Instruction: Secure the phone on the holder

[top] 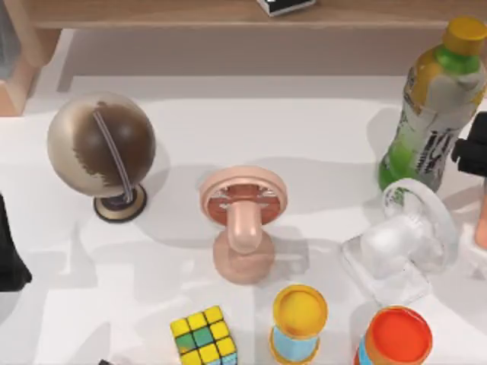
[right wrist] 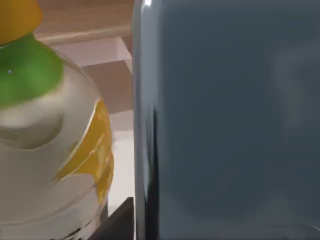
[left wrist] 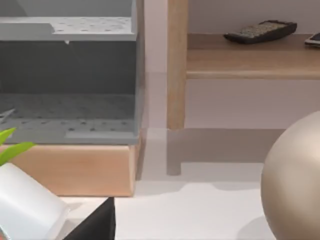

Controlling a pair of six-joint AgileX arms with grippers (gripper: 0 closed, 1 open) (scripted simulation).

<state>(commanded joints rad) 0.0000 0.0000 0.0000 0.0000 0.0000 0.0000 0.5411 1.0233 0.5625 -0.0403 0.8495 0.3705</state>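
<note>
Globe — beside wooden shelf

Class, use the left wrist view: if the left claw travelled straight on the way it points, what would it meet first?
Most likely the upright wooden shelf leg, passing between the grey rack and the globe. Depth is unclear, so that is a guess.

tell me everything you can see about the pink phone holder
The holder is a salmon-pink stand that looks like smooth plastic. It has a round disc base, a thick curved neck and a ring-shaped head with a reddish centre. It stands upright on the white table near the middle of the top view, with the globe to its left and the clear fan to its right, apart from both. Nothing rests on its head, and nothing but the table touches it.
</note>
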